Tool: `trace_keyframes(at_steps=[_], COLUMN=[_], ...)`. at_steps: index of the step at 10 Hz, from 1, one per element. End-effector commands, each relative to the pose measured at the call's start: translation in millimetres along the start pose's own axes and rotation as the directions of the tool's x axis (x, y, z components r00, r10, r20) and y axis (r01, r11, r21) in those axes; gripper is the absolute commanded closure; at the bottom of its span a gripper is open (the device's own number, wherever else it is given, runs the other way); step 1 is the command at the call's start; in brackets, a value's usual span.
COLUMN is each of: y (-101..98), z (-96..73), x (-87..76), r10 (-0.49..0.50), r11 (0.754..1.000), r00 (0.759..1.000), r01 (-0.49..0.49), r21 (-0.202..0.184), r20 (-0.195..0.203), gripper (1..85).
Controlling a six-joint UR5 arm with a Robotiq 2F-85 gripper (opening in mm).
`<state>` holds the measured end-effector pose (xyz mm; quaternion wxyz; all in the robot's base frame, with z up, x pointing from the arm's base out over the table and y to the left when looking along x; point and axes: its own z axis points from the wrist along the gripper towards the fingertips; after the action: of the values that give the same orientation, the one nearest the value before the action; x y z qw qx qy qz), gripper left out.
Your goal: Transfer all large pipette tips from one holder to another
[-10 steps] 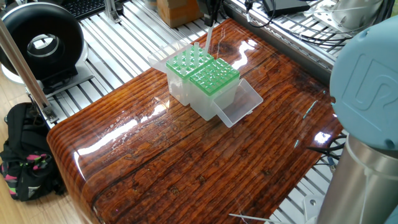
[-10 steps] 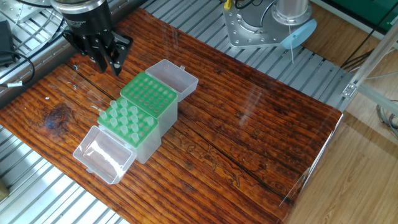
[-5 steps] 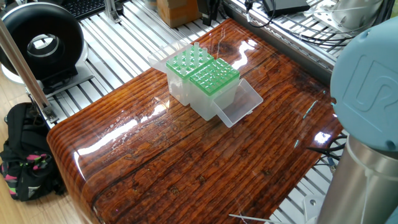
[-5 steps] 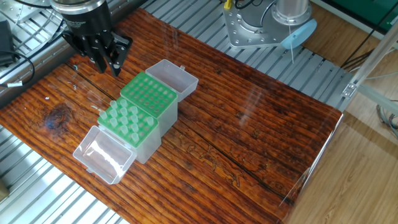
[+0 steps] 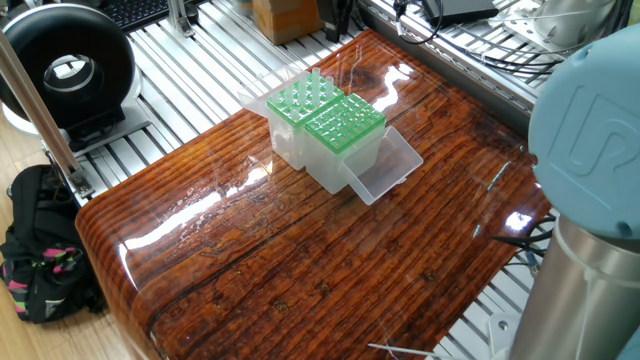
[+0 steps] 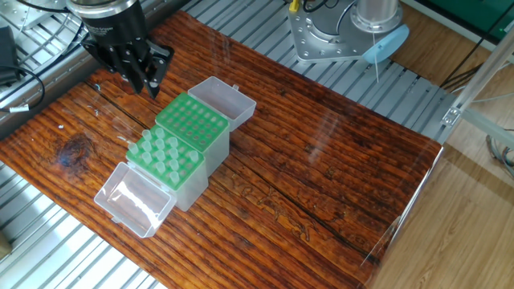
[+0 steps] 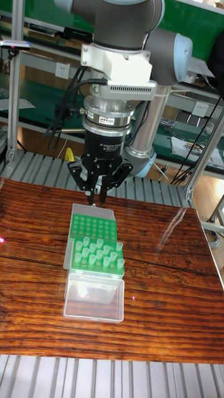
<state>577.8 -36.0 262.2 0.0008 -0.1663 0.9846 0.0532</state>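
The tool point(image 6: 145, 83) is seen at the upper left of the other fixed view, its fingers partly open with nothing visibly pinched. The large pipette tips point(image 6: 159, 154) are held upright in a green holder point(image 6: 165, 164) left of centre on the surface point(image 6: 321, 160), touching an empty green holder point(image 6: 193, 128).

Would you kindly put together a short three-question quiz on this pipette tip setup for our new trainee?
1. True or false: the gripper is holding a pipette tip.
2. Which green rack holds the tips: A) the one nearer the gripper, B) the one farther from it?
3. Fill in: each rack has a clear ____ folded open beside it.

Key:
1. False; nothing shows between its fingers.
2. B: the full rack is farther; the empty rack is nearer.
3. lid.
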Motion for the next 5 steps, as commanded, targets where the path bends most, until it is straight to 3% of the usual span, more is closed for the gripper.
trace_keyframes(at_steps=[1, 3, 4, 5], y=[11.0, 33.1, 24.4, 32.9], z=[-10.4, -17.0, -17.9, -18.4], x=[10.2, -1.4, -4.1, -4.7], r10=[0.032, 0.075, 0.081, 0.094], r11=[0.999, 0.993, 0.995, 0.993], r00=[0.998, 0.997, 0.996, 0.994], r01=[-0.033, -0.078, -0.083, -0.098], r21=[-0.024, -0.091, -0.048, -0.063], r20=[-0.059, -0.035, -0.042, -0.061], gripper=[60.0, 63.3, 70.0, 84.7])
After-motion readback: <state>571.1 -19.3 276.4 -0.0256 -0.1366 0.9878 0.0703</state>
